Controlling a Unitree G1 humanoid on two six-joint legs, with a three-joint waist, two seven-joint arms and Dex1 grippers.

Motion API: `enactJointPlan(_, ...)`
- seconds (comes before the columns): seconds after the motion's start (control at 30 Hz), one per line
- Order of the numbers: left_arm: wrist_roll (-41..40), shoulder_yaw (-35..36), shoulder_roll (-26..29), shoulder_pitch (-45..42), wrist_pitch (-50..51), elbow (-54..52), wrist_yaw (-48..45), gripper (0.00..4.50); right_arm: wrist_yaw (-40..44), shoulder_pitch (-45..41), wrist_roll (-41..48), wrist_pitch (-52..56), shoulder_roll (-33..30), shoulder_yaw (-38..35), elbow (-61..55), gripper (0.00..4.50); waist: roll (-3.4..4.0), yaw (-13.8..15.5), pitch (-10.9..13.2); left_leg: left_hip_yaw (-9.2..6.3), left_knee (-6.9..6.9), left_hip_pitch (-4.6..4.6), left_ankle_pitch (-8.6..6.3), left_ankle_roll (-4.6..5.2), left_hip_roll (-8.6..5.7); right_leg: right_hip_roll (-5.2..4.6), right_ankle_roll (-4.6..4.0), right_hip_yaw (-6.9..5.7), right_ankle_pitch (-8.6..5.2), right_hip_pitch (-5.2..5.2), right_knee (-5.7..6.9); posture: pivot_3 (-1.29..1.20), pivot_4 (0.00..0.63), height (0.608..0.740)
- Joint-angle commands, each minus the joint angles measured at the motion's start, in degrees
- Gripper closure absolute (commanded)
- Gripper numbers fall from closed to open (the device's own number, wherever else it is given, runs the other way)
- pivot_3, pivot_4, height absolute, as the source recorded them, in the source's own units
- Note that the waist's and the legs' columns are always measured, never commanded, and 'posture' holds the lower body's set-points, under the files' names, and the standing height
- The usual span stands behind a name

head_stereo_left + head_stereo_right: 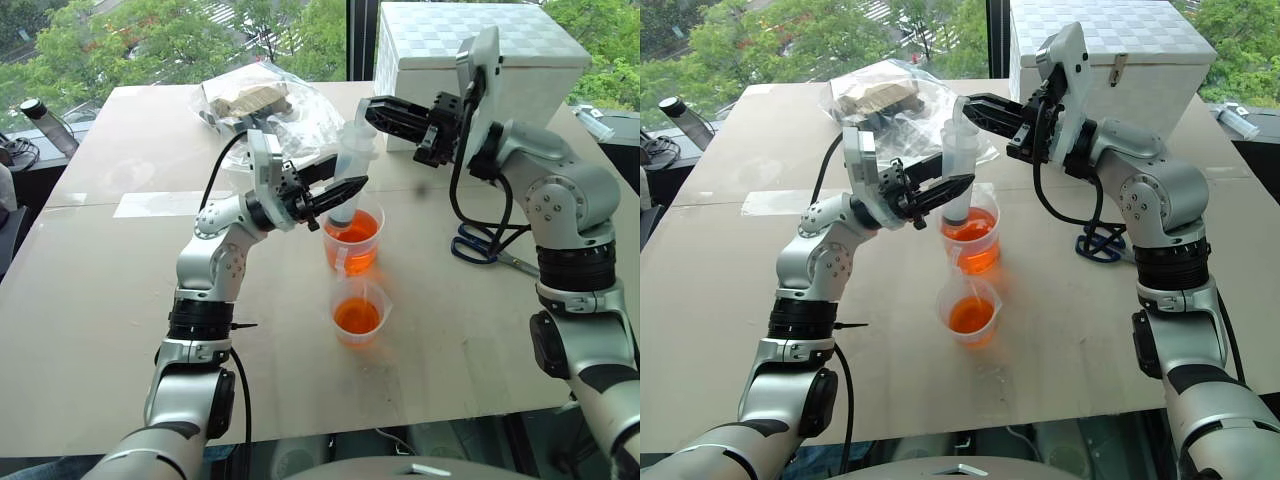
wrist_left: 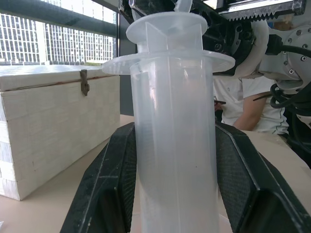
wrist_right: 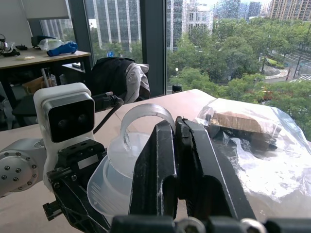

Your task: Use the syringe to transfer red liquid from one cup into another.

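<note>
- The large clear plastic syringe [image 1: 349, 175] with its whitish plunger is standing upright, its lower end dipping into the taller, wider clear plastic beaker cup [image 1: 354, 240] near the middle of the brown tabletop [image 1: 100, 300].
- The left gripper [image 1: 340, 190] is pinching the syringe barrel between its two black fingers [image 2: 109, 189], which are pressing against the barrel from both sides.
- The right gripper [image 1: 375, 112] is sitting at the top of the plunger with its fingers pressed together; whether they are clamping the plunger's ring cannot be told.
- Translucent orange-red liquid [image 1: 352, 243] is filling the lower part of the beaker cup.
- The shorter, narrower clear plastic cup [image 1: 359, 312] with a flared rim is standing just in front of the beaker, closer to the robot, also holding orange-red liquid.
- A white wooden box [image 1: 480, 60] is sitting at the far side of the table, a crumpled clear plastic bag [image 1: 260, 100] beside it, and blue-handled scissors [image 1: 480, 250] are lying to the right.
</note>
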Motion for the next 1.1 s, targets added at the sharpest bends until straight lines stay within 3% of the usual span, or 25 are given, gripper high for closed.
enactJointPlan(0.03,0.6,-1.8,-0.3,0.3,-1.2,-0.3,-2.6,2.35,-2.9,-3.3,-0.3,-2.9,-0.6,-5.3,-0.8,4.46,0.0,0.0,0.0,0.0,0.0,0.0,0.0,0.0,0.0,0.0,0.0,0.0,0.0,0.0,0.0,0.0,0.15,0.74)
enactJointPlan(0.8,0.4,-1.6,-0.6,-0.3,-1.4,0.1,-2.5,2.35,-4.3,-2.8,0.4,-0.9,-0.9,-5.4,-0.5,4.46,0.0,0.0,0.0,0.0,0.0,0.0,0.0,0.0,0.0,0.0,0.0,0.0,0.0,0.0,0.0,0.0,0.15,0.74)
enactJointPlan(0.83,0.3,-1.5,-0.8,-0.5,-1.4,0.1,-2.3,2.35,-3.0,-2.5,0.9,0.1,-1.7,-4.9,-0.8,3.86,0.0,0.1,0.0,0.0,0.0,0.0,0.0,0.0,0.0,0.0,0.0,0.0,0.0,0.0,0.01,0.0,0.15,0.74)
enactJointPlan(0.93,-0.2,-1.0,-1.2,-1.2,-1.4,0.0,-1.8,2.35,0.6,0.1,-2.6,-0.8,-6.4,-1.5,-2.3,2.68,0.01,0.3,0.0,-0.01,0.0,-0.02,0.0,0.0,-0.01,-0.01,0.0,-0.02,0.0,0.0,0.0,0.0,0.15,0.74)
enactJointPlan(1.03,-0.5,-0.4,-1.3,-1.7,-1.4,0.2,-1.6,2.35,5.6,2.4,-1.5,2.1,-11.4,-0.6,-4.1,1.22,0.0,0.2,0.0,0.0,-0.01,-0.03,-0.01,0.01,-0.02,-0.02,0.0,0.0,0.0,0.01,-0.02,0.0,0.15,0.74)
enactJointPlan(1.1,-0.4,-0.2,-1.4,-1.8,-1.5,0.4,-1.7,2.35,8.2,3.8,0.0,3.1,-13.8,-1.6,-5.2,1.22,0.0,0.2,0.0,-0.01,-0.02,-0.03,-0.01,0.01,-0.02,-0.01,0.0,-0.02,0.0,0.0,-0.02,0.0,0.15,0.74)
